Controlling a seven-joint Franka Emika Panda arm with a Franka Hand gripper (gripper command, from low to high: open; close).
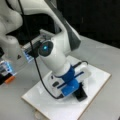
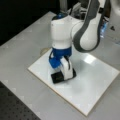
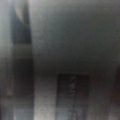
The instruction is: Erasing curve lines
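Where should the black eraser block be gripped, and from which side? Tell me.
Grip the black eraser block across two opposite side faces, coming straight down from above. It lies flat on the white board, so only its top and sides are exposed. The tool stands directly over it in both front views. No curve lines show.

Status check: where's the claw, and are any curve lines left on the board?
Claw down on the white board, pressing a black eraser block. No curve lines visible on the bare board in both front views. Nothing in the way.

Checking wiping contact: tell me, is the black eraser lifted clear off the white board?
No: in a front view the black eraser rests flat on the white board.
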